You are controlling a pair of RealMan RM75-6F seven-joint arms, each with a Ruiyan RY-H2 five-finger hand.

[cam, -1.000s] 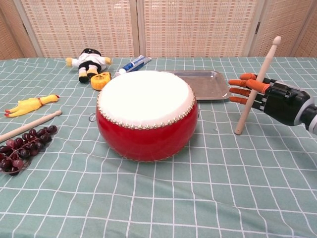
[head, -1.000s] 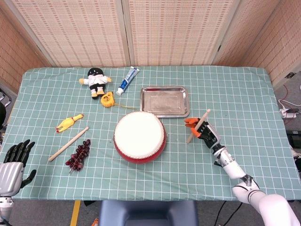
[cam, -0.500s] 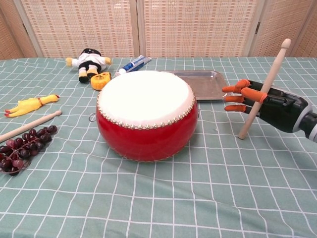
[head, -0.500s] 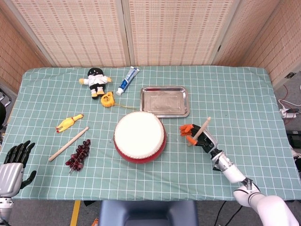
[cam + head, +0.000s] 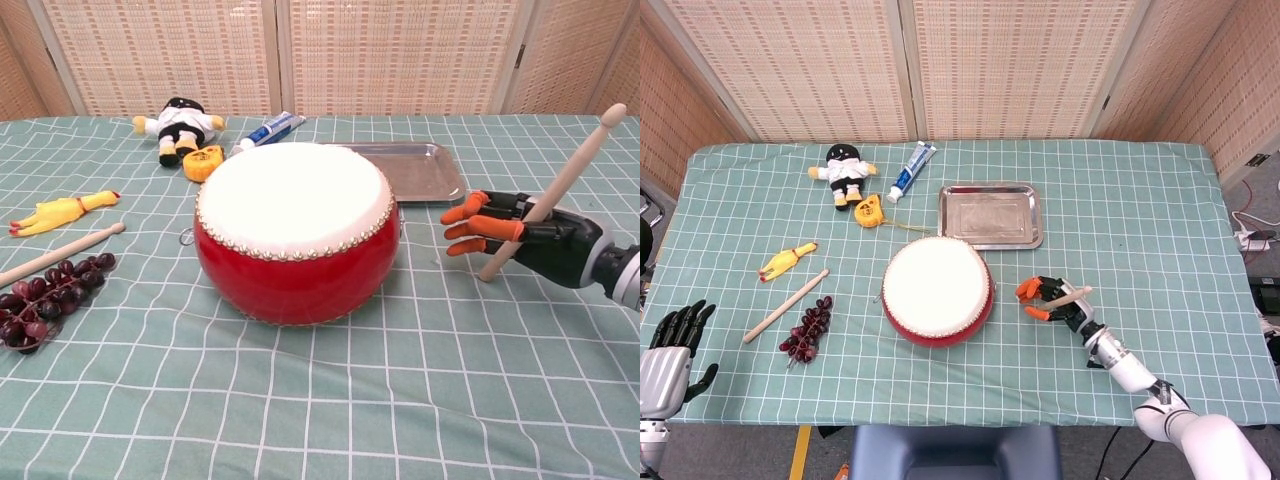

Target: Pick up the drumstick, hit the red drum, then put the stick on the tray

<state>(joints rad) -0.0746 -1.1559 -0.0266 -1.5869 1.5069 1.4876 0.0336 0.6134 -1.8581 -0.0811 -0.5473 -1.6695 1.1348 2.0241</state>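
The red drum (image 5: pixel 936 291) (image 5: pixel 294 229) with a white skin stands mid-table. My right hand (image 5: pixel 1059 299) (image 5: pixel 525 235), black with orange fingertips, grips a wooden drumstick (image 5: pixel 1066 297) (image 5: pixel 556 190) just right of the drum; the stick leans up to the right, its lower end close to the cloth. The metal tray (image 5: pixel 990 215) (image 5: pixel 410 170) lies behind the drum. A second wooden stick (image 5: pixel 786 305) (image 5: pixel 58 254) lies on the cloth left of the drum. My left hand (image 5: pixel 668 350) hangs off the table's near left corner, fingers apart and holding nothing.
Dark grapes (image 5: pixel 807 329) (image 5: pixel 40 301) lie beside the loose stick. A yellow rubber chicken (image 5: pixel 787 260), a doll (image 5: pixel 845 172), a yellow tape measure (image 5: pixel 869 211) and a toothpaste tube (image 5: pixel 911 170) sit along the left and back.
My right hand has come nearer to me and lower, drifting slightly left toward the drum with the drumstick, which now leans flatter. The left hand is still.
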